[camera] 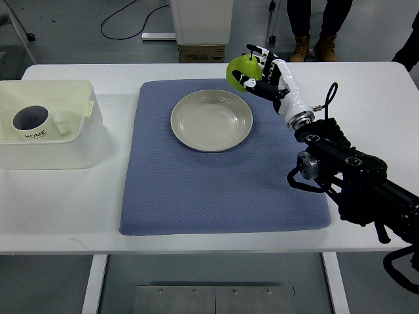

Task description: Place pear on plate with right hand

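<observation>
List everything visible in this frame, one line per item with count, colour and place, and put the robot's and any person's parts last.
pear: 1, green, held above the mat's far edge, just beyond the plate's far right rim
plate: 1, beige, empty, on the far half of the mat
mat: 1, blue, centre of the table
table: 1, white, spans the frame
bin: 1, translucent white, on the table's left side
mug: 1, white with dark print, inside the bin
cardboard box: 1, brown, on the floor beyond the table
cable: 1, black, on the floor at far left
right robot hand: 1, white and black, gripping the pear
person's boots: 2, tan, beyond the table
</observation>
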Motion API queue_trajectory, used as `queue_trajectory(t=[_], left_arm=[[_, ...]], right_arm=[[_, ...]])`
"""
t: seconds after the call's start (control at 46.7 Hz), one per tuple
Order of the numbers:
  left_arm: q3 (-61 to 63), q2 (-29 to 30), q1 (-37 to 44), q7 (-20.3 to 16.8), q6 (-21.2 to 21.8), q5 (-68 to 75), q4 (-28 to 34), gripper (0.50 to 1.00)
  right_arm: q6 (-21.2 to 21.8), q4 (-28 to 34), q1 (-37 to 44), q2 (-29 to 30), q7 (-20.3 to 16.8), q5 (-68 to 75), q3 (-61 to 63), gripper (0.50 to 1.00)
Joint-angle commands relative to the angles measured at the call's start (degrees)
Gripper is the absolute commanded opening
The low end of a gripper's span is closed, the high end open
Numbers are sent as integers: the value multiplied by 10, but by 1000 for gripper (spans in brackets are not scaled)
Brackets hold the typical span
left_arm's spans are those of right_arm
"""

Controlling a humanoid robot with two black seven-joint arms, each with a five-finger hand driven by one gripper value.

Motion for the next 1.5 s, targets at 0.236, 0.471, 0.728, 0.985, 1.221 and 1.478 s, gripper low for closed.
queue_trajectory(t=[0.236, 0.471, 0.728, 0.985, 1.221, 1.478], left_arm=[[0, 0, 0, 1, 0, 0, 0, 1000], [0, 0, 0, 0, 0, 0, 0, 1000], [0, 0, 0, 0, 0, 0, 0, 1000], [0, 0, 0, 0, 0, 0, 0, 1000], [0, 0, 0, 0, 0, 0, 0, 1000], [0, 0, 0, 0, 0, 0, 0, 1000]], right_arm=[[23, 10, 0, 0, 2, 0, -67, 500], [28, 10, -7, 0, 1, 0, -103, 500], [27, 5, -25, 0, -1, -1, -125, 500], [20, 2, -30, 0, -1, 0, -129, 500], [12, -2, -29, 0, 1, 0, -126, 942], [8, -2, -27, 0, 2, 0, -126, 1000]])
